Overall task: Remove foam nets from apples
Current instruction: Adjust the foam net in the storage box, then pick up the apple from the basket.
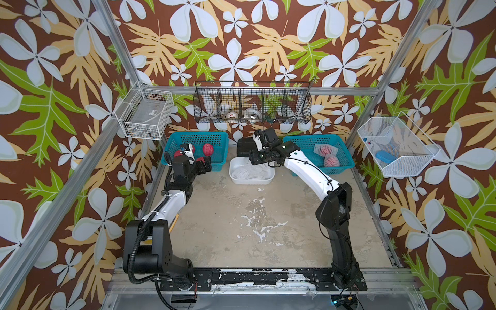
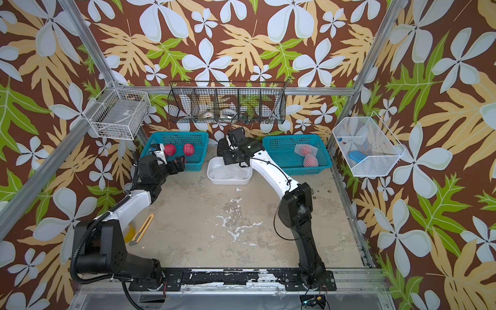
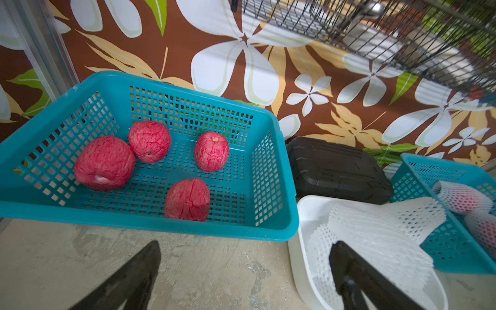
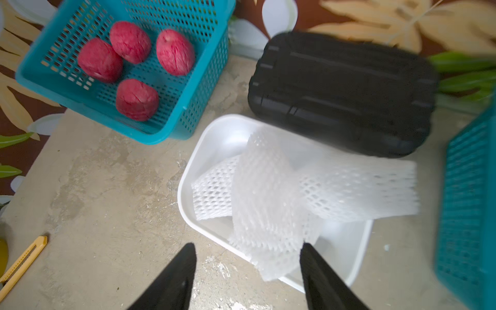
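Farthest left, a yellow utility knife [image 2: 145, 226] lies on the table beside my left arm. Past it stands the left teal basket [image 3: 150, 222], holding four bare red apples [image 3: 211, 151], none of them in a net. My left gripper [image 3: 245, 249] hovers just in front of that basket's near rim, jaws spread wide with nothing between them. Next comes the white tub [image 4: 214, 128], where empty foam nets [image 4: 349, 188] lie piled, one reaching out past the rim. My right gripper [image 4: 248, 249] hangs above the tub with its jaws parted. One foam net [image 4: 263, 193] shows blurred over the tub, well below my open fingers. Behind the tub sits a black case [image 4: 341, 88]. Farthest right, the right teal basket [image 1: 308, 137] holds two netted apples [image 1: 323, 149], wrapped in white mesh and lying side by side.
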Controlling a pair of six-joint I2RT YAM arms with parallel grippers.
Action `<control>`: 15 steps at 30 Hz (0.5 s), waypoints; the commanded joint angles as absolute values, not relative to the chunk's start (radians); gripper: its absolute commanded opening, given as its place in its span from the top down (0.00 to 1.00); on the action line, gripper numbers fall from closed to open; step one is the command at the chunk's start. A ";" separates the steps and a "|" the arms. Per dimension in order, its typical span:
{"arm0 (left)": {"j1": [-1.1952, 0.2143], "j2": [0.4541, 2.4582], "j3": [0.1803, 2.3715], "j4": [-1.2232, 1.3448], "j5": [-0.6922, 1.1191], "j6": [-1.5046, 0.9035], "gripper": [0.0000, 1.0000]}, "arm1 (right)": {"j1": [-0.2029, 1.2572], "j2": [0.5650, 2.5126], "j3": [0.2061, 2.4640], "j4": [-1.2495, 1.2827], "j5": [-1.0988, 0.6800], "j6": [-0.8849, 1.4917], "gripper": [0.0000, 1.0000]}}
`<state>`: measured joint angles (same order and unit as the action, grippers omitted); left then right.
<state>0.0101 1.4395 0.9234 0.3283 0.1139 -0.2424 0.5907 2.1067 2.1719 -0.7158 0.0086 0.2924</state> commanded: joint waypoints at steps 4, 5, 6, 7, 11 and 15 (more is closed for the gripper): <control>-0.031 1.391 0.999 0.362 0.170 -0.363 0.00 | 0.575 1.848 1.874 -0.436 0.235 0.197 0.00; -0.054 1.388 1.020 0.355 0.172 -0.364 0.00 | 0.554 1.801 1.807 -0.391 0.226 0.197 0.00; -0.080 1.386 1.034 0.354 0.170 -0.360 0.00 | 0.526 1.767 1.761 -0.360 0.198 0.206 0.00; -0.114 1.384 1.048 0.354 0.163 -0.355 0.00 | 0.483 1.736 1.711 -0.340 0.162 0.227 0.00; -0.273 1.404 1.124 0.313 0.148 -0.318 0.00 | 0.312 1.656 1.578 -0.302 0.062 0.273 0.00; -0.445 1.430 1.168 0.277 0.120 -0.262 0.00 | 0.169 1.638 1.491 -0.269 0.011 0.275 0.01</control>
<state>-0.3786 1.4200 1.1519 0.3088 0.1390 -0.3077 0.2249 1.6424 1.5242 -0.3309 0.0692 0.2584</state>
